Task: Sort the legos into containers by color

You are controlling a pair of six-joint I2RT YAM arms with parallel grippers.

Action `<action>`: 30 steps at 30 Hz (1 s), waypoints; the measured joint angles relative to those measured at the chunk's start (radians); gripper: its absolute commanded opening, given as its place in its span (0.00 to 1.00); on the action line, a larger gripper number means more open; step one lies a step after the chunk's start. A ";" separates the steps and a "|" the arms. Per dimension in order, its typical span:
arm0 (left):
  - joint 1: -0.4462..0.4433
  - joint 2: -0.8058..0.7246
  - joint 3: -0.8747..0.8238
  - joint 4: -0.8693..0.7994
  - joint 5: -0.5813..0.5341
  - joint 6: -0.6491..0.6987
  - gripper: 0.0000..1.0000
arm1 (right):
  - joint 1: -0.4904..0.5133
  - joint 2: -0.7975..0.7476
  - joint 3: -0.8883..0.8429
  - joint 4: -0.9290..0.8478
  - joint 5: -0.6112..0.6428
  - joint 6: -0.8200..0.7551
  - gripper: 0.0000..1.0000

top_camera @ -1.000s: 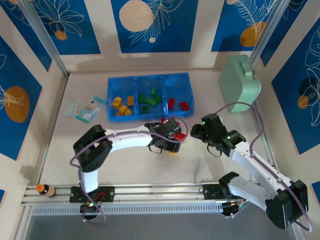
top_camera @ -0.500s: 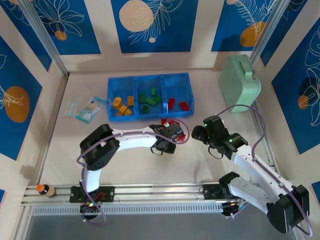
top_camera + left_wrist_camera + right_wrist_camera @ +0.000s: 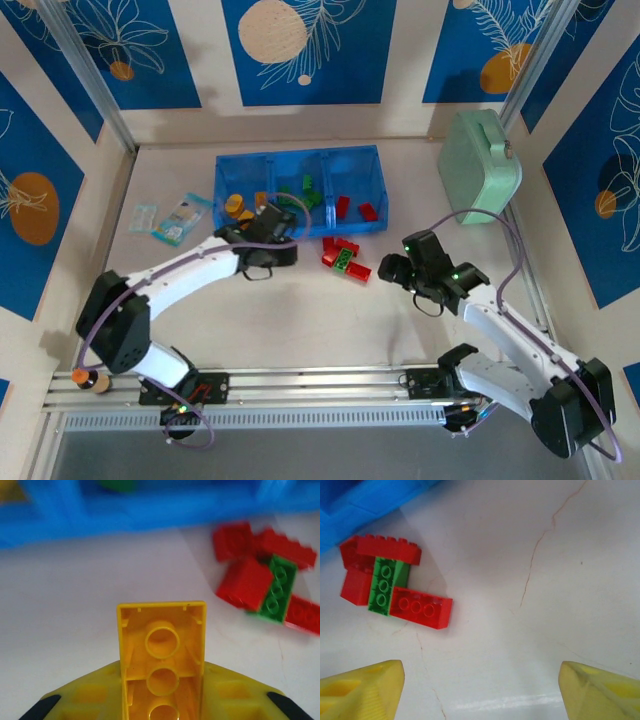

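My left gripper [image 3: 272, 222] is shut on an orange-yellow lego [image 3: 161, 645], which stands between the jaws with its hollow underside facing the wrist camera. The gripper sits just in front of the blue tray [image 3: 300, 155], near the wall between its left and middle containers. The left container holds orange-yellow legos [image 3: 240, 210], the middle one green legos [image 3: 300, 195], the right one red legos [image 3: 355, 208]. A loose cluster of red legos [image 3: 421, 607] and one green lego [image 3: 384, 585] lies on the table. To the right of that cluster my right gripper [image 3: 392, 268] stands open, holding nothing.
A mint-green case [image 3: 478, 165] stands at the back right. Pale packets [image 3: 170, 218] lie left of the tray. A small orange-capped bottle [image 3: 88, 380] sits by the front rail at the left. Bare table lies between the two arms.
My left gripper shut on the orange-yellow lego beside the loose cluster, then swung left and back toward the tray with it. The right arm barely moved.
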 measured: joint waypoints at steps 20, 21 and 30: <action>0.437 0.230 0.232 -0.023 0.085 0.150 0.44 | 0.051 0.243 0.085 -0.015 -0.055 -0.040 0.82; 0.443 0.256 0.261 -0.027 0.088 0.153 0.49 | 0.053 0.243 0.085 -0.015 -0.055 -0.040 0.82; 0.450 0.260 0.340 -0.021 0.126 0.186 0.64 | 0.067 0.257 0.104 -0.018 -0.053 -0.040 0.82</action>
